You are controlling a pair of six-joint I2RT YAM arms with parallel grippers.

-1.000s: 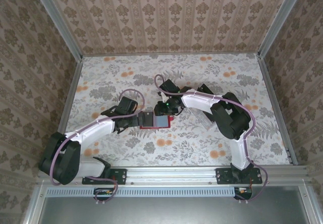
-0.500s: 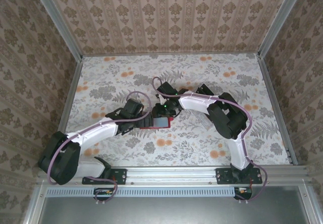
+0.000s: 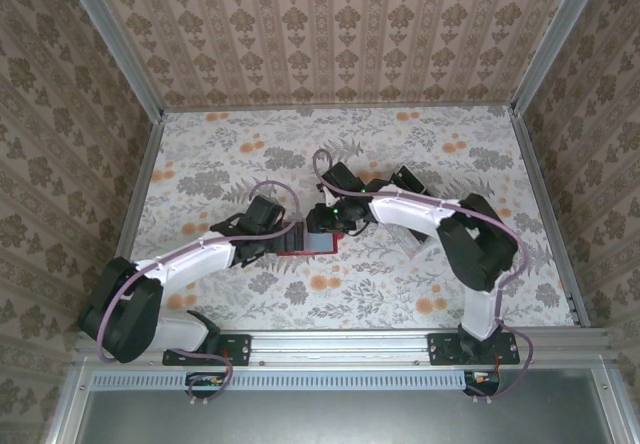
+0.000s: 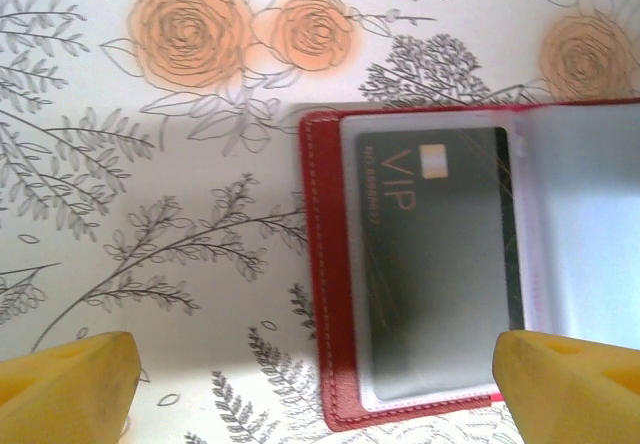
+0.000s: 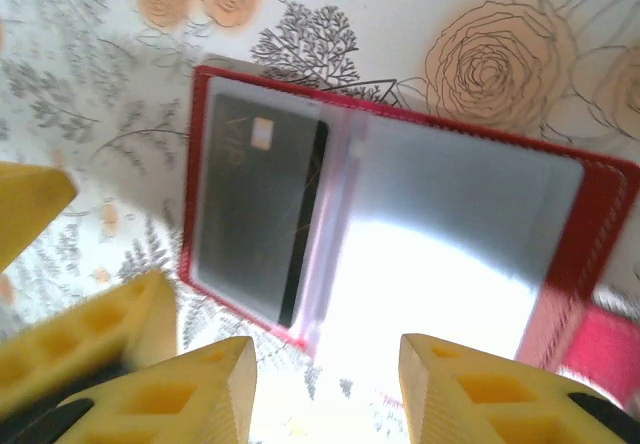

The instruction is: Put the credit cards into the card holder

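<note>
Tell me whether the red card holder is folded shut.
No: in the left wrist view the card holder lies open, a black credit card showing inside one clear sleeve.

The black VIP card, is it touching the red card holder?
Touching. The left wrist view shows the VIP card tucked inside the clear sleeve of the red card holder.

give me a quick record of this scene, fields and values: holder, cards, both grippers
card holder: red, lying open on the flowered table
card: one black card with VIP lettering, inside a clear pocket by the holder's outer edge
other pocket: no card seen, partly under glare
left gripper: jaws wide open, straddling the card side, holding nothing
right gripper: jaws partly apart over the holder; cannot tell if they grip anything
</note>
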